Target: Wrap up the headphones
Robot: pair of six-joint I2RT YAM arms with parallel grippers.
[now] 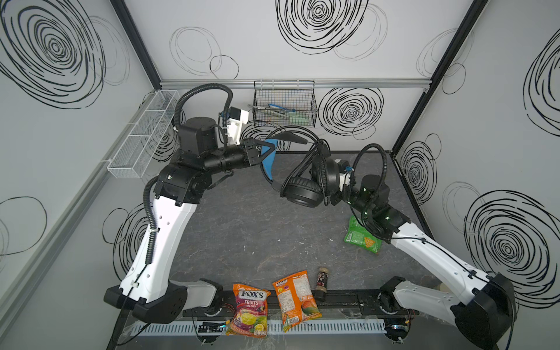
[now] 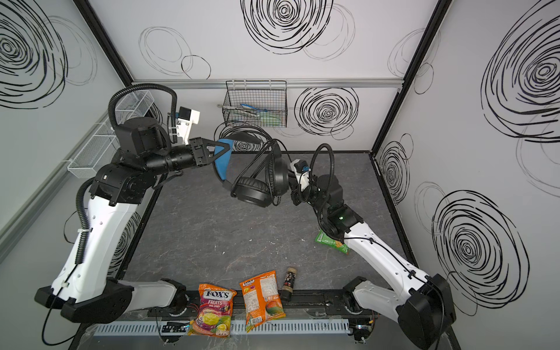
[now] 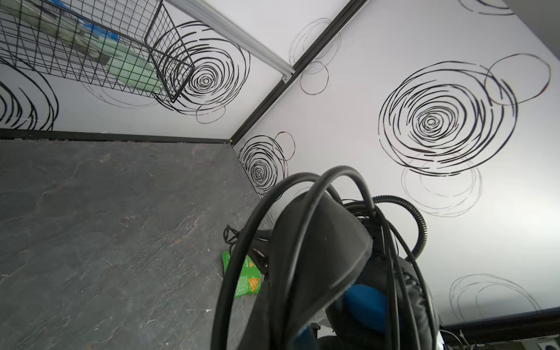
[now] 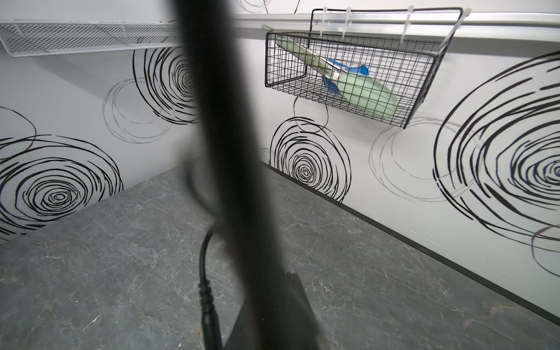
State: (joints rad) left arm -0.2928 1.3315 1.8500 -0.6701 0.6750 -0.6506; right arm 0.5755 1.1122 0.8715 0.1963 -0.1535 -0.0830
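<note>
The headphones hang in the air above the back of the table, black padded cups lowest. My left gripper is shut on their blue inner headband. The thin black cable is looped several times round the cups and arch. My right gripper sits close behind the right-hand cup, which hides its fingertips. In the right wrist view a blurred black band crosses the lens beside the cable's plug. In the left wrist view the headband hides the jaws.
A black wire basket with utensils hangs on the back wall and a white mesh basket on the left wall. A green snack bag lies under the right arm. A candy bag, an orange bag and a small bottle lie at the front edge.
</note>
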